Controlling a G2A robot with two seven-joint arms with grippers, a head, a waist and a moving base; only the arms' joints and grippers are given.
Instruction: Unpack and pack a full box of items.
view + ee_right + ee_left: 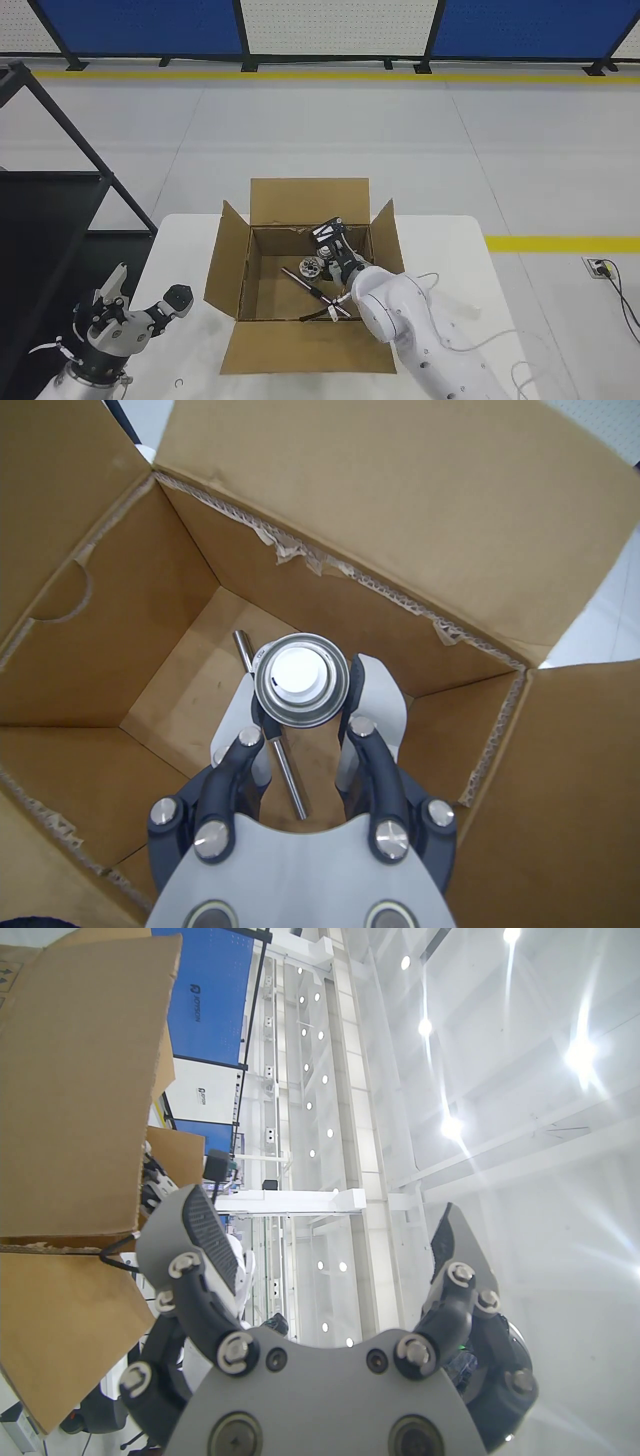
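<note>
An open cardboard box (310,200) stands in the middle of the white table (455,250). My right gripper (322,258) is down inside it. In the right wrist view its fingers (357,685) press on both sides of an upright metal can (300,680) with a white cap, so the gripper (303,697) is shut on it. A thin metal rod (287,772) lies on the box floor under the can. My left gripper (148,295) sits near the table's front left corner, beside the box, pointing upward. Its jaws (325,1213) stand wide open and hold nothing.
A black rack (40,230) stands left of the table. The box flaps (75,1103) fold outward on all sides. Another tool with a light handle (335,310) lies on the box floor near the front wall. A thin cable (440,285) trails over the table's right side.
</note>
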